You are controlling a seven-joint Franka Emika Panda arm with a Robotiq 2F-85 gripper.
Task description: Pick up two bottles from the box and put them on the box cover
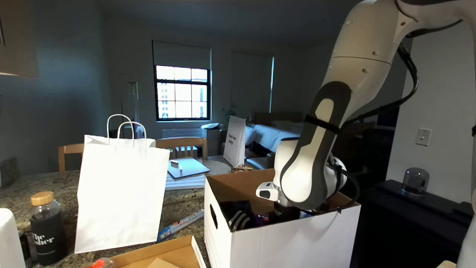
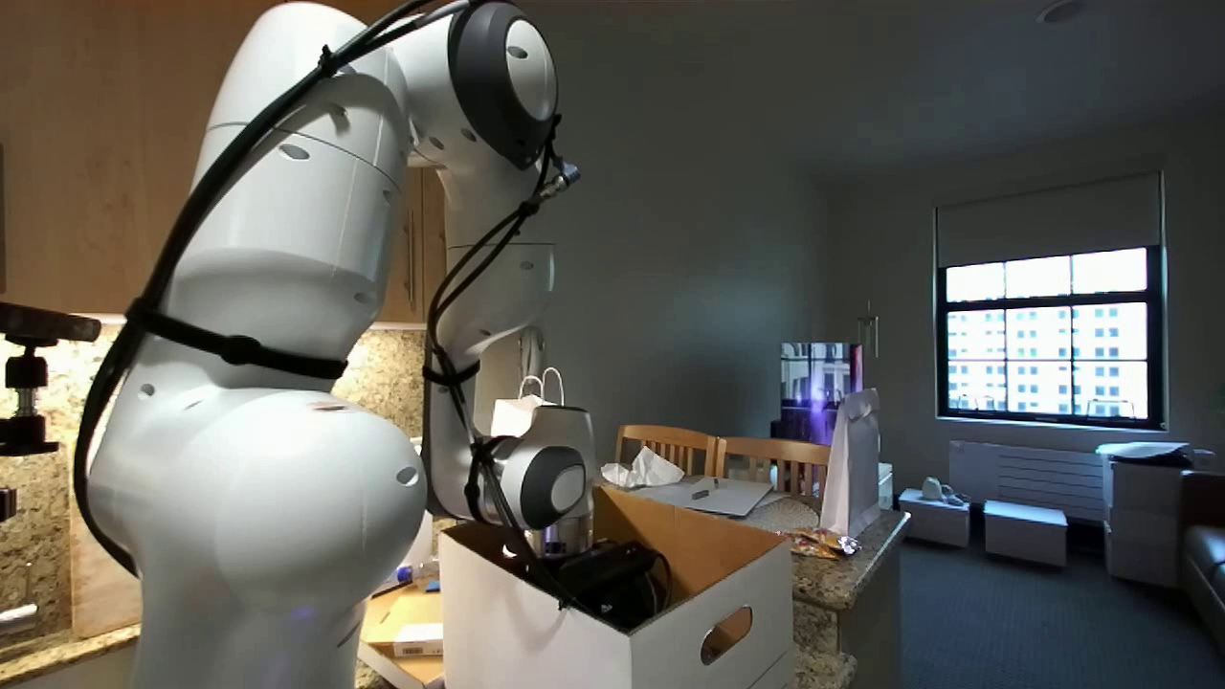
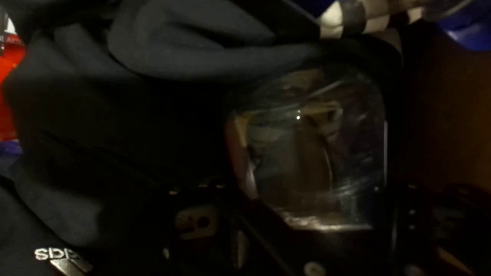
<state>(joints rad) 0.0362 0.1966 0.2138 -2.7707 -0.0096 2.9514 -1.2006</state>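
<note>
The white cardboard carton point(image 1: 293, 243) has brown inner walls and an oval hand-hole. Down inside the carton, beside dark Adidas fabric point(image 3: 73, 214), a clear, glossy, bottle-like container point(image 3: 307, 157) sits between the parted jaws of the gripper point(image 3: 310, 188); whether they clasp it, I cannot tell. Beside the carton lies the box cover point(image 1: 173, 249), brown lining up; near the carton a white paper shopping bag point(image 1: 122, 197) stands on speckled granite countertop point(image 1: 182, 201). Well beyond the carton, a bright window point(image 1: 182, 95) breaks a dim grey wall point(image 1: 126, 63).
</note>
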